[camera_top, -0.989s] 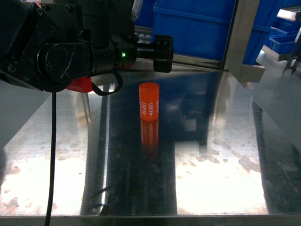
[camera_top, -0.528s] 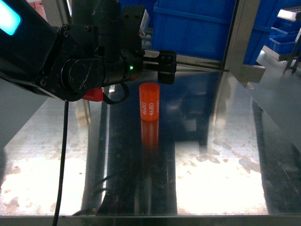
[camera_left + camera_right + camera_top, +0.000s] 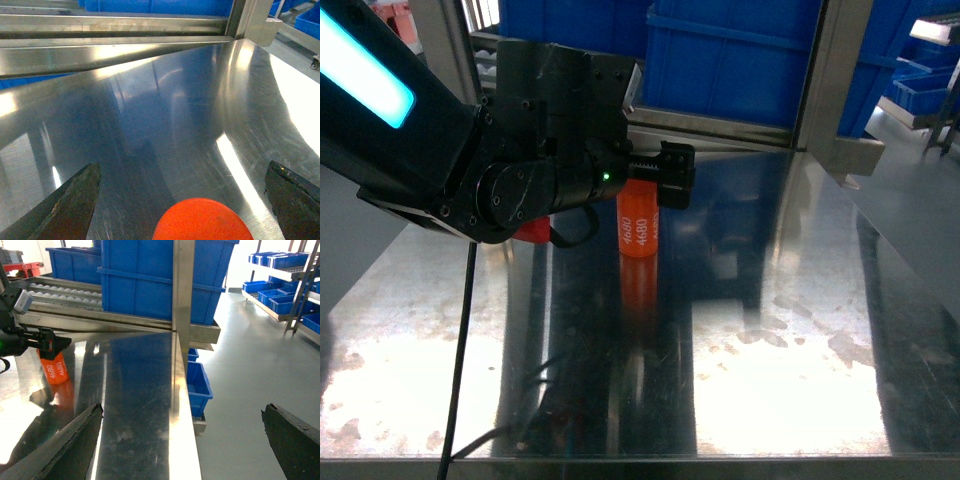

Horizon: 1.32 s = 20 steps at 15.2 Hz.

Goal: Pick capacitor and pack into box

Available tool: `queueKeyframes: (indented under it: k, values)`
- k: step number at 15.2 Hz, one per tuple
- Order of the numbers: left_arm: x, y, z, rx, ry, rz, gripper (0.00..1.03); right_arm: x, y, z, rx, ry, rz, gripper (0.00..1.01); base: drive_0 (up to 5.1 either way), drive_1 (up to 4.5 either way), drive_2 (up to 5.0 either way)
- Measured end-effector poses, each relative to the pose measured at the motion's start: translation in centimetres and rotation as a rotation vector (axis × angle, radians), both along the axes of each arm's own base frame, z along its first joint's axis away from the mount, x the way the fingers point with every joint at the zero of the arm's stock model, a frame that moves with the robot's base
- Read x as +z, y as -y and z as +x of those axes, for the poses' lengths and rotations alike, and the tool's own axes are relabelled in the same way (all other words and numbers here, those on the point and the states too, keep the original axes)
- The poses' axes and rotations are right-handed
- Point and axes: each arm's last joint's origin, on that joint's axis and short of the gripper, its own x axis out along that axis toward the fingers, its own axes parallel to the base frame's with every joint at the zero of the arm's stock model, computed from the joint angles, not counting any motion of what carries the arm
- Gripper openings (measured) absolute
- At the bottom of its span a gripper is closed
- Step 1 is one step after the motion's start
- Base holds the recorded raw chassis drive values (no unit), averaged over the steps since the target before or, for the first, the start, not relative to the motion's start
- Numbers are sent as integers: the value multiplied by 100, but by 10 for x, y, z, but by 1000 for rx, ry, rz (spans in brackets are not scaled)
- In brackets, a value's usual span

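Reflective steel tabletop (image 3: 770, 330) carries the upright orange cylindrical capacitor (image 3: 638, 222) marked 4680, and I hold my left gripper (image 3: 182, 200) spread wide straddling its top, presumably to grasp it, while my right gripper (image 3: 182, 440) idles unclenched aside.

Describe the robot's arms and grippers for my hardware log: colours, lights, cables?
The left arm is matte black with blocky housings, a glowing cyan light strip, a small green LED near the wrist and a black cable hanging down. Both the left gripper and the right gripper have dark, worn, wedge-shaped fingers.
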Motion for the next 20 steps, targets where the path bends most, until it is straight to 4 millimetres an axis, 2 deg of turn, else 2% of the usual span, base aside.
queueKeyframes:
  k: [10,14,18,19,20]
  values:
    - [-41,5,6,32,-65,42,98,0,0,0,0,0,0,98,0,0,0]
    - [-42,7,7,38,-83,36,98,0,0,0,0,0,0,98,0,0,0]
    - [-44,4,8,54,-97,32,49,0,0,0,0,0,0,98,0,0,0]
    - [-44,4,8,58,-99,26,44,0,0,0,0,0,0,98,0,0,0]
    - [-44,3,8,62,-98,20,44,0,0,0,0,0,0,98,0,0,0]
